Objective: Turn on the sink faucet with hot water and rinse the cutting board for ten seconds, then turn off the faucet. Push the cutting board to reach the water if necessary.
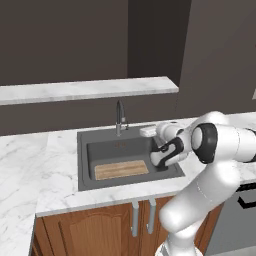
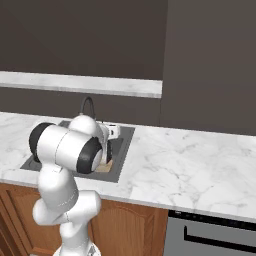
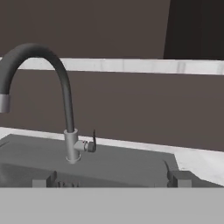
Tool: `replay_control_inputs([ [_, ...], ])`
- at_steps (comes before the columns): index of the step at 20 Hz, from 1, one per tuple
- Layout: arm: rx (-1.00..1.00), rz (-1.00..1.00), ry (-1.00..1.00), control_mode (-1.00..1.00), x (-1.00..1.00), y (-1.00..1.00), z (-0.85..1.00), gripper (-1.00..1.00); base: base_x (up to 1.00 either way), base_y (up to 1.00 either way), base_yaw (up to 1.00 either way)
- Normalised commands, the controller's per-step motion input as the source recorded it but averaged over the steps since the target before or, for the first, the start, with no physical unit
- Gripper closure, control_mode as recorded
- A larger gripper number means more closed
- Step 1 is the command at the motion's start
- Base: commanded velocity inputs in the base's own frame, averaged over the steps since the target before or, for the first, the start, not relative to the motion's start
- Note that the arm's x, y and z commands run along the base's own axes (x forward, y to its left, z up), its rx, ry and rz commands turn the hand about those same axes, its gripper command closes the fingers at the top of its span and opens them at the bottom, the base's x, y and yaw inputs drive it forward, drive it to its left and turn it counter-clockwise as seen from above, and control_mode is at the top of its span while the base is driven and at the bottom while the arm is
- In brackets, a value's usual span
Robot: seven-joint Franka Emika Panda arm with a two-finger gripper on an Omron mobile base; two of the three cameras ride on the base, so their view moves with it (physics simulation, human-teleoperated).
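A white robot arm leans over the sink [image 1: 82, 150] in a marble-topped kitchen, its gripper [image 3: 111, 181] spread to its full width and holding nothing, the two dark fingertips [image 3: 41, 181] showing low in the hand view on either side of the back rim of the basin. Ahead of the fingers, and a little toward the left fingertip, stands the sink faucet [image 3: 68, 109], its post upright on the rim and its gooseneck arching away to the left, over the basin; the small lever handle [image 3: 91, 144] juts from the post on the side facing the gap between the fingers, with clear space between it and them. No water runs from the spout. From the left base view the hand hangs over the right side of the basin, near the rim, while the faucet [image 1: 120, 117] rises at the middle of the back edge, so the lever lies forward and to the robot's left of the hand. The cutting board [image 1: 121, 170] lies flat on the floor of the basin toward its front (long side running left to right), below and in front of the spout rather than plainly under it. The reach for the lever looks to be the next step.
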Motion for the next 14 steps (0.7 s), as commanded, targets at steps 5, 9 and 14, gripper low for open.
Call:
replay_control_inputs([
  [5,0.0,0.0,0.0,-1.0,0.25,0.12,-0.02,-1.0,0.0,0.0,0.0],
  [9,0.0,0.0,0.0,-1.0,0.25,0.09,-0.01,-1.0,0.0,0.0,0.0],
  [14,0.0,0.0,0.0,-1.0,0.21,0.03,-0.01,-1.0,0.0,0.0,0.0],
])
